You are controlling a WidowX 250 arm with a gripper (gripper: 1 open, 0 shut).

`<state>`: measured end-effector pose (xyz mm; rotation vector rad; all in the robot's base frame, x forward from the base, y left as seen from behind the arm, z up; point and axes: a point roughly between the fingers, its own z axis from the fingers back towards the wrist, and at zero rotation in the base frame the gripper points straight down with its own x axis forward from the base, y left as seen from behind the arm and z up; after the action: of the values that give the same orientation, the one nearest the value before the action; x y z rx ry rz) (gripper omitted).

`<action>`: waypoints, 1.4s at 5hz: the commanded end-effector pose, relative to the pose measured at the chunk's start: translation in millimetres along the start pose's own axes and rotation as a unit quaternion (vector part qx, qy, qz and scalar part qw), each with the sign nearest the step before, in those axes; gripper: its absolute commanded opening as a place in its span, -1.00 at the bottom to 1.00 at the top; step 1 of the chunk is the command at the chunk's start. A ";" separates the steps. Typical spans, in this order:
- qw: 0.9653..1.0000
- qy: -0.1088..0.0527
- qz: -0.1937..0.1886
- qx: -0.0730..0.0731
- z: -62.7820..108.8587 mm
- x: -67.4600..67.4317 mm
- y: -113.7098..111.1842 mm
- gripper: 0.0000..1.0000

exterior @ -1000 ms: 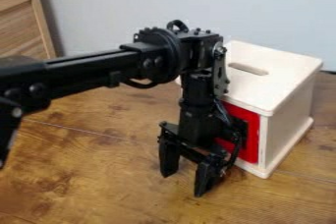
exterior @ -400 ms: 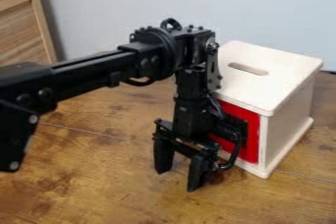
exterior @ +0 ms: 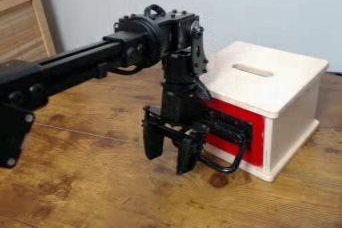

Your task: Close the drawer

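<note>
The fingers (exterior: 168, 162) hang released at 9 o'clock from the drawer (exterior: 241, 147), tips toward 6 o'clock, presumably after pushing it shut.

A matte-black robot arm (exterior: 88, 62) shows bolted joints and dark cables. Its black end effector (exterior: 170, 154) has blocky, blunt-tipped fingers.

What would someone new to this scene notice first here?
A black robot arm reaches in from the left, its claw pointing down above the wooden table. Just behind it, a bright red drawer front stands out in a pale wooden box on the right.
</note>
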<state>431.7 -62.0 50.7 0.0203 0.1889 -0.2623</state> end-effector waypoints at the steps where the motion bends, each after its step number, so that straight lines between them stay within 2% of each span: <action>1: 0.993 -0.107 0.045 0.007 36.4 28.4 -2.7 1.00; 4: 0.992 -0.114 0.059 0.014 37.6 33.6 -6.8 1.00; 7: 0.987 -0.132 0.086 0.010 70.4 13.5 -6.3 1.00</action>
<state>435.5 -58.7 70.8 0.0440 0.1409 -0.1952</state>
